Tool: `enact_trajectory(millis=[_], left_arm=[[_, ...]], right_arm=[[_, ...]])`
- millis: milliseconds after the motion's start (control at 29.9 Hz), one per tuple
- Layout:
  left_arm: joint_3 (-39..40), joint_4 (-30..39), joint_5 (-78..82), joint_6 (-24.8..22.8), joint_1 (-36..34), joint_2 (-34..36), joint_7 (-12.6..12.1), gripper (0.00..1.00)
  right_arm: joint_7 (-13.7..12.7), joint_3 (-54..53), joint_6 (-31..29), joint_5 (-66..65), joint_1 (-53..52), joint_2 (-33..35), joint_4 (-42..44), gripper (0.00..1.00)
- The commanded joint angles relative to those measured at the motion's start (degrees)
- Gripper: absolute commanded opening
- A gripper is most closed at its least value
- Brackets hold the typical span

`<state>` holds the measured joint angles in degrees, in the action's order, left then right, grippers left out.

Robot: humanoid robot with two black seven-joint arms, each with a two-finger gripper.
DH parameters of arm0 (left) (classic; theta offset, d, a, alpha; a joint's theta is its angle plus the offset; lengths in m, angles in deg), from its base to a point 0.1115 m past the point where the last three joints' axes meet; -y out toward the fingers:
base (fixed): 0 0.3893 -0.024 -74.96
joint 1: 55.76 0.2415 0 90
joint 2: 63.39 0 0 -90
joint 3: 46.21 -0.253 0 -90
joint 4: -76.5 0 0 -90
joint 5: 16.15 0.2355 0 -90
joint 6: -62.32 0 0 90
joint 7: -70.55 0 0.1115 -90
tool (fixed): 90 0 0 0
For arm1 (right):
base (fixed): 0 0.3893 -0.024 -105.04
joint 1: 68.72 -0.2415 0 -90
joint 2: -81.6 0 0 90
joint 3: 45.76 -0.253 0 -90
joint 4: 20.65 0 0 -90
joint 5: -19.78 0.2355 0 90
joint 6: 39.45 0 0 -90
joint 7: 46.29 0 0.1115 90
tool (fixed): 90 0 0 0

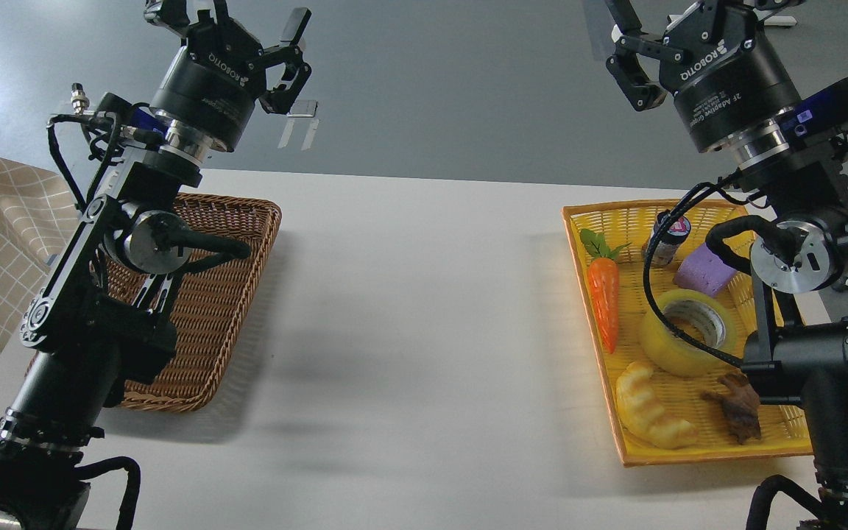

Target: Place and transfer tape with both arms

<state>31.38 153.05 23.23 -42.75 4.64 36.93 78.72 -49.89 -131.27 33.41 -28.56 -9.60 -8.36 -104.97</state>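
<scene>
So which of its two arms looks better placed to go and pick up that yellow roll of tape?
The right arm, probably. The tape lies in the yellow basket on the robot's right, directly below that arm, whose gripper is raised with fingers open. The left gripper, also open, is far across the table above the brown basket.

head height, facing outward and slightly up, table (pixel 409 294) far

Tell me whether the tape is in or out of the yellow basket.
In: the tape lies inside the yellow basket, among the toys.
</scene>
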Motion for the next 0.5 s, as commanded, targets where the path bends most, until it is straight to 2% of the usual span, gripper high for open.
enact_trajectory(millis=[0, 468], left_arm=[[0.0, 0.0, -0.1, 0.0, 0.0, 0.4, -0.1, 0.98], [0.0, 0.0, 0.1, -0.3, 1.7, 0.0, 0.2, 0.98]], right_arm=[[0.1, 0.7, 0.0, 0.0, 0.5, 0.0, -0.2, 1.00], [0.3, 0.7, -0.3, 0.1, 2.1, 0.0, -1.7, 1.00]])
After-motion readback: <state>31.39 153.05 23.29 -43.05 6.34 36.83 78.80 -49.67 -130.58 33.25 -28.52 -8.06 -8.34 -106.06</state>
